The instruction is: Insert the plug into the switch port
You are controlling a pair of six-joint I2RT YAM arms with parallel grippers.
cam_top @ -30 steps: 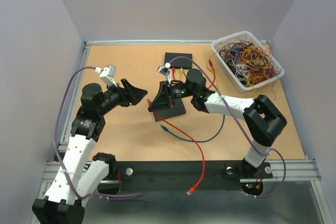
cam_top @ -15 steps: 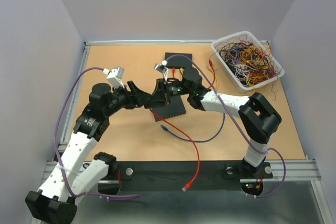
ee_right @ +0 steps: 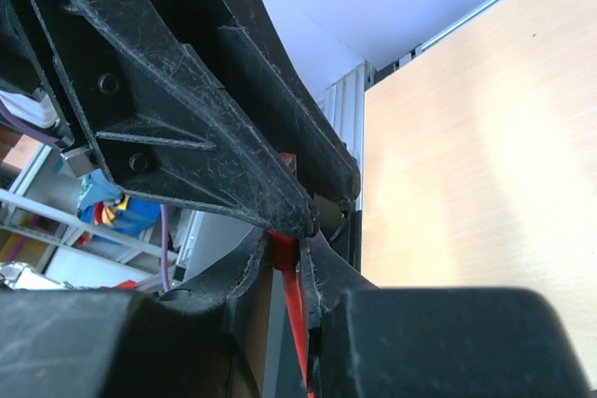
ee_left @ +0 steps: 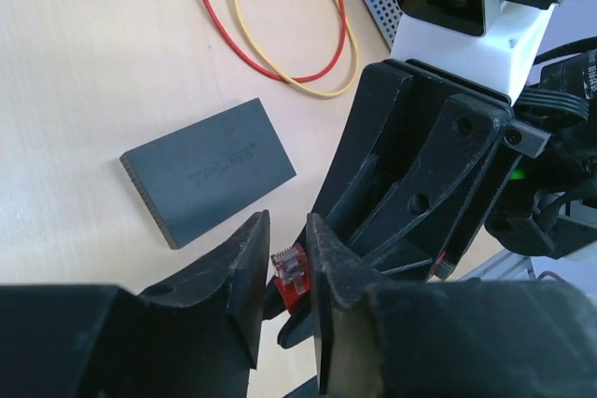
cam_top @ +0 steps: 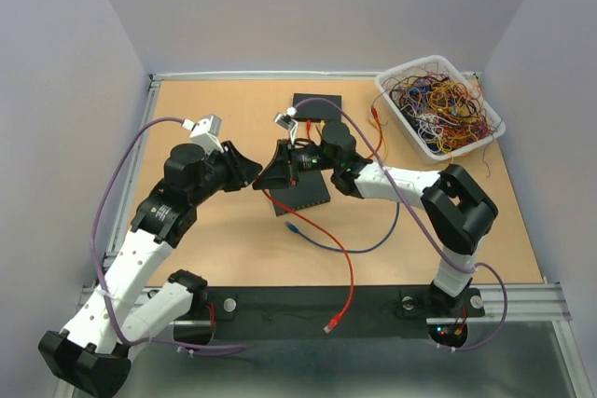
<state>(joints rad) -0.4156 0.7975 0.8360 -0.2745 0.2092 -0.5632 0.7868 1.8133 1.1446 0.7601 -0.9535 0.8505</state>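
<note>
Plug held off tabletop, near switch, for handover. Left pincer closed on plug body. Right pincer clamped on red cable behind it, as steadying. Regrip judged intended for port alignment.

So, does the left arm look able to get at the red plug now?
Very likely yes: the left gripper is closed on the plug, which the right gripper offers by its red cable; nothing lies between them.
</note>
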